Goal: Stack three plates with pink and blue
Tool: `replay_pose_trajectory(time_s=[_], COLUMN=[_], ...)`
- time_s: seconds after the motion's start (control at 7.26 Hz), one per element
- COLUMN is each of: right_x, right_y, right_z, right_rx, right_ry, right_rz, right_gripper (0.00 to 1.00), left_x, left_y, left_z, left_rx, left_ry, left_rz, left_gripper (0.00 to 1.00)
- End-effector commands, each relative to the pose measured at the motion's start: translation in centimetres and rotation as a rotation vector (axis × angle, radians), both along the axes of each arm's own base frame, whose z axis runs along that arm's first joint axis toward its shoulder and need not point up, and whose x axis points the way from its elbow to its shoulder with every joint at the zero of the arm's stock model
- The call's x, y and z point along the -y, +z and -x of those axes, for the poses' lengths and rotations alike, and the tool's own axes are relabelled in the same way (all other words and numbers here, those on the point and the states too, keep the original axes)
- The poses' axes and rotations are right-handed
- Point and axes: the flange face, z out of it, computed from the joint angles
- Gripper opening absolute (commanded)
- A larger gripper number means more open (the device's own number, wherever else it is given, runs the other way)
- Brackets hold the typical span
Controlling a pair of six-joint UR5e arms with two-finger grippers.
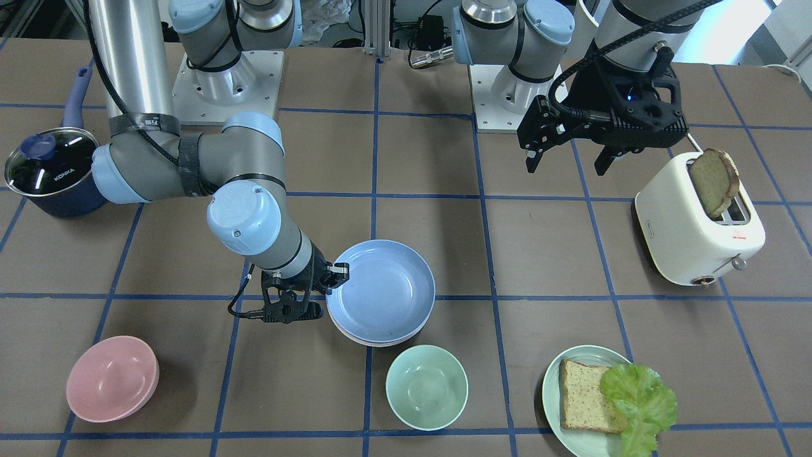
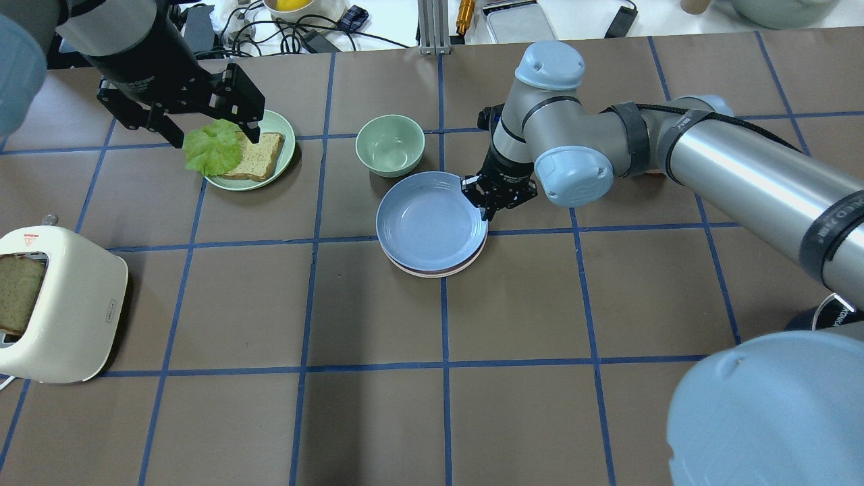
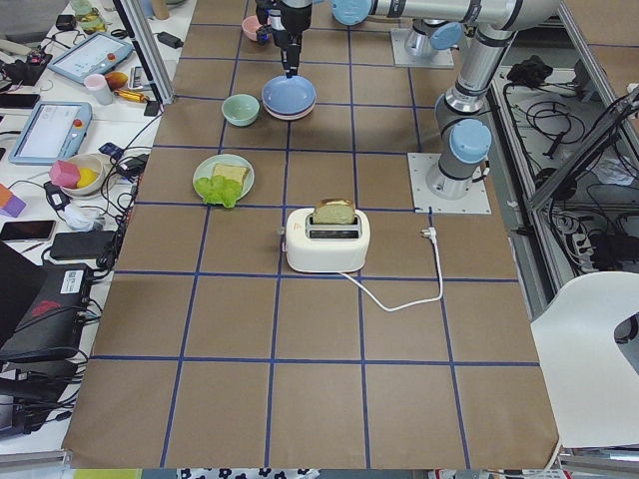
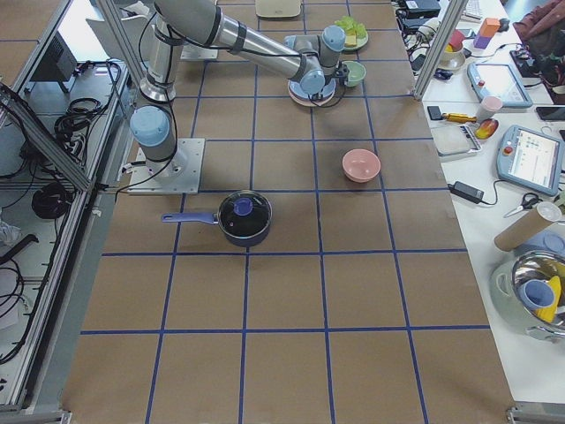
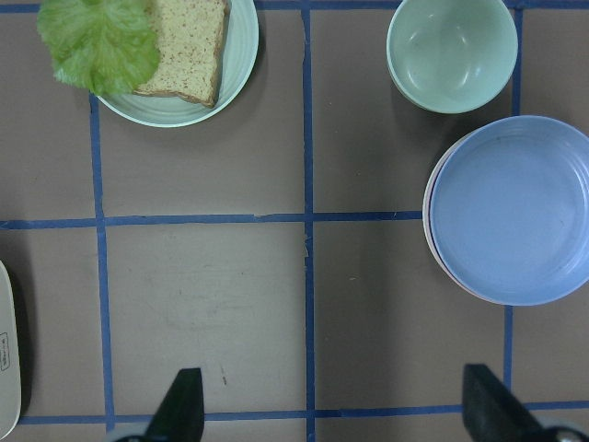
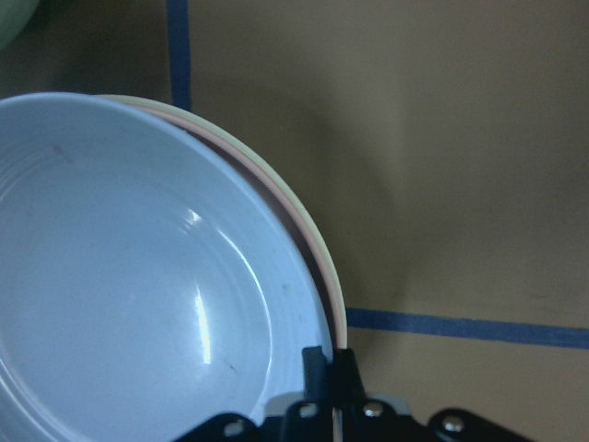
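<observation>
The blue plate (image 1: 384, 292) lies on top of the pink plate (image 2: 432, 274) and the cream-white plate (image 6: 138, 99) near the table's middle. Only the rims of the lower two show. The stack also shows in the overhead view (image 2: 428, 219) and the left wrist view (image 5: 511, 207). My right gripper (image 1: 336, 276) is low at the stack's edge, shut on the blue plate's rim (image 6: 329, 364). My left gripper (image 1: 566, 165) is open and empty, high above the table; its two fingertips (image 5: 184, 405) stand wide apart.
A mint bowl (image 1: 426, 387) stands close beside the stack. A pink bowl (image 1: 112, 379) is farther off. A mint-green plate (image 2: 287, 131) holds bread and lettuce. A white toaster (image 1: 698, 228) holds a bread slice. A lidded blue pot (image 1: 51, 168) stands by the right arm.
</observation>
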Motion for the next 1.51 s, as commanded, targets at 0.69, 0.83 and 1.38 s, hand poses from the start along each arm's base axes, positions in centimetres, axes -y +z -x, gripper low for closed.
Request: replay_pose_trajectory(time_s=[0.69, 0.83, 1.38], right_x=[0.3, 0.8, 0.7], right_y=[1.2, 3.1, 11.4], right_z=[0.1, 0.4, 5.2], right_rx=[0.001, 0.009, 0.012], right_ry=[-0.103, -0.106, -0.07], right_rz=[0.006, 0.058, 0.217], right_gripper=[0.84, 0.9, 1.0], left_x=[0.0, 0.0, 0.1], left_y=[0.0, 0.0, 0.1], left_z=[0.0, 0.0, 0.0], left_rx=[0.0, -0.002, -0.001], left_ry=[0.004, 0.005, 0.005], left_rz=[0.0, 0.0, 0.002], left_gripper=[1.0, 1.0, 1.0])
